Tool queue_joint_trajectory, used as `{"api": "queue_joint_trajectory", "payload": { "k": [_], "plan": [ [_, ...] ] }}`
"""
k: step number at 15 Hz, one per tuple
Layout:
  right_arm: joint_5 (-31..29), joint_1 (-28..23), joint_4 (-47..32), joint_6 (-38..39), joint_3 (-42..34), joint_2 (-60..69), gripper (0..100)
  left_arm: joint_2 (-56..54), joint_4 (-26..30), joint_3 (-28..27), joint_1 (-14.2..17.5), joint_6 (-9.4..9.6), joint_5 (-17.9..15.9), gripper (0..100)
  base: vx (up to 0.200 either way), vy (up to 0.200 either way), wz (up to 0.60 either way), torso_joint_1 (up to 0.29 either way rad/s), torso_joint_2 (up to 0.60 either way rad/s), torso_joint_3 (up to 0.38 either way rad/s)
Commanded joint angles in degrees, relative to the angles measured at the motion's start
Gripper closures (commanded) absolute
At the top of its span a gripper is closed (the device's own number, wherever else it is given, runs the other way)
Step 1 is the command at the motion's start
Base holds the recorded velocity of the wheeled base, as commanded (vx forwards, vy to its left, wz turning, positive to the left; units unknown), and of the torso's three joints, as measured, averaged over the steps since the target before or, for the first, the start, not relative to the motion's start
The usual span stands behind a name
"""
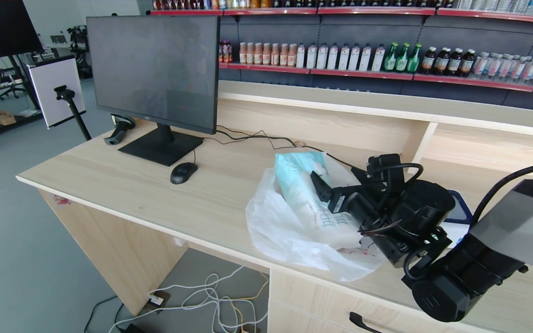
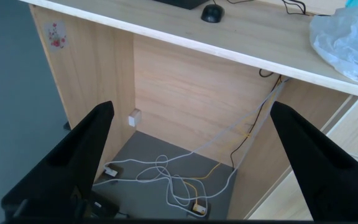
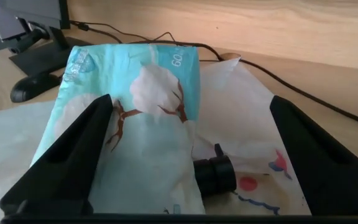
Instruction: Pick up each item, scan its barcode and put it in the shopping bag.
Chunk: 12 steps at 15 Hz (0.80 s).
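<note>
My right claw (image 3: 191, 99) is hovering wide open over the white shopping bag (image 1: 285, 231); the bag is sitting near the front edge of the desk (image 1: 155, 199); the teal tissue pack (image 3: 135, 143) is lying inside the bag, just beyond my spread fingers and not gripped; my left claw (image 2: 191, 109) is hanging wide open too, facing the desk's open underside.

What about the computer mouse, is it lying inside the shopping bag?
No, the mouse sits on the bare desk by the monitor stand, apart from the shopping bag.
</note>
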<state>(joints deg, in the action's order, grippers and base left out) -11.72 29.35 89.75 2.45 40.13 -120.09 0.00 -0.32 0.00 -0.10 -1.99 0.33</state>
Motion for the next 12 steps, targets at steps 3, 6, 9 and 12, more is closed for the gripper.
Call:
{"api": "queue_joint_trajectory", "payload": {
  "k": [3, 6, 9, 12],
  "plan": [
    [0.0, -0.2, 0.3, -0.2, -6.1, 10.3, 0, 0.0, 0.0, 0.0, 0.0, 0.05, 0.0, 0, 0.0, 0.0, 0.0, 0.0, 0.0, 0.0],
    [0.2, -0.1, 0.3, -0.8, -15.2, 19.5, 0, 0.0, 0.0, 0.0, 0.0, 0.05, 0.0, 0, 0.0, 0.0, 0.0, 0.0, 0.0, 0.0],
    [0.2, -0.1, 0.3, -0.9, -26.3, 29.4, 0, 0.1, 0.0, 0.0, 0.0, 0.05, 0.0, 0, 0.0, 0.0, 0.0, 0.0, 0.0, 0.0],
    [0.7, 0.0, 0.3, -1.6, -40.1, 41.9, 0, 0.0, 0.1, 0.0, 0.1, 0.14, 0.0, 0, 0.0, 0.0, 0.0, 0.0, 0.0, 0.0]
  ]
}}
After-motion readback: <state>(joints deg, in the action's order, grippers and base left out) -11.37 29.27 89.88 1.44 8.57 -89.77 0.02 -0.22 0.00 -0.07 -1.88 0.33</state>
